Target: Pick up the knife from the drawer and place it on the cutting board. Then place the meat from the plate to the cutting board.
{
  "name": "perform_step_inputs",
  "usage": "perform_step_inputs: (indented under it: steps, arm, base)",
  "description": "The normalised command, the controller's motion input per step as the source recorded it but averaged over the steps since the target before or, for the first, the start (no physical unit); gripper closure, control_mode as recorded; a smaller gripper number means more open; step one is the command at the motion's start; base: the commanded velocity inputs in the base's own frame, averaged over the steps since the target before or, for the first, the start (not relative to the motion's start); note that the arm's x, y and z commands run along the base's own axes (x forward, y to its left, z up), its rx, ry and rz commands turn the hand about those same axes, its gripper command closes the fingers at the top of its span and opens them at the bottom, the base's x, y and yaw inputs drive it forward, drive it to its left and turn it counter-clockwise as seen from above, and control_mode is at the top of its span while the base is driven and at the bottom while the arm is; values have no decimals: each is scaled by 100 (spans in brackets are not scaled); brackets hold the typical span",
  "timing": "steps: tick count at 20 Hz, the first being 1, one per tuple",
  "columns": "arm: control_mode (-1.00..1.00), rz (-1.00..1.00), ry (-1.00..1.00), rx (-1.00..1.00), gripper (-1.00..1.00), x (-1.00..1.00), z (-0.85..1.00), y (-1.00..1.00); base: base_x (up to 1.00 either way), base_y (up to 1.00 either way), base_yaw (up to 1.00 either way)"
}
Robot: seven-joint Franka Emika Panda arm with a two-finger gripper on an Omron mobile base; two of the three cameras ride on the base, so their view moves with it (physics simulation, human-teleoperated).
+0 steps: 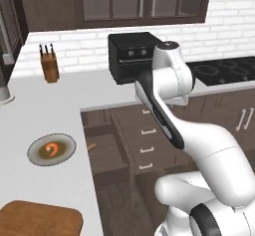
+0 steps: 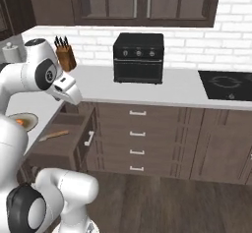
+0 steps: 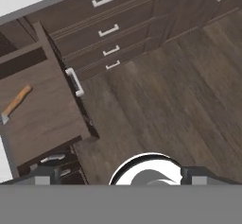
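The drawer [image 3: 45, 119] stands pulled out, its silver bar handle [image 3: 75, 82] facing the floor side. Inside lies the knife [image 3: 16, 102], brown handle toward the front, blade tip toward the drawer's back; it also shows as the knife [image 2: 54, 135] in the drawer [image 2: 69, 143]. My gripper [image 3: 123, 175] hangs open above and to the side of the drawer, over the floor, holding nothing. On the white counter sits the plate [image 1: 35, 153] with the orange-red meat [image 1: 51, 150] on it. The cutting board [image 1: 40, 219] lies bare at the counter's near edge.
A wooden knife block [image 1: 49, 63] and a black toaster oven [image 1: 132, 56] stand at the back of the counter. A black cooktop [image 2: 226, 85] lies to the right. Closed drawers [image 2: 138, 141] and a wooden floor [image 3: 179, 100] sit beside the open one.
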Motion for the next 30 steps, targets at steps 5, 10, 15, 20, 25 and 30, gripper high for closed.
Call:
perform_step_inputs:
  steps: [5, 10, 15, 20, 25, 30]
  arm:
    - [100, 0, 0, 0, -100, 0, 0, 0]
    - [-100, 0, 0, 0, -100, 0, 0, 0]
    - [-100, 0, 1, 0, -100, 2, 0, 0]
    - [-100, 15, 34, 1, -100, 83, -76, 0]
    - [-100, 39, 32, 2, -100, 94, -100, 0]
    - [-100, 33, 17, 0, -100, 53, -100, 0]
  base:
    - [28, 48, 0]
    - [0, 25, 0]
    - [0, 0, 0]
    - [0, 0, 0]
    - [0, 0, 0]
    - [0, 0, 0]
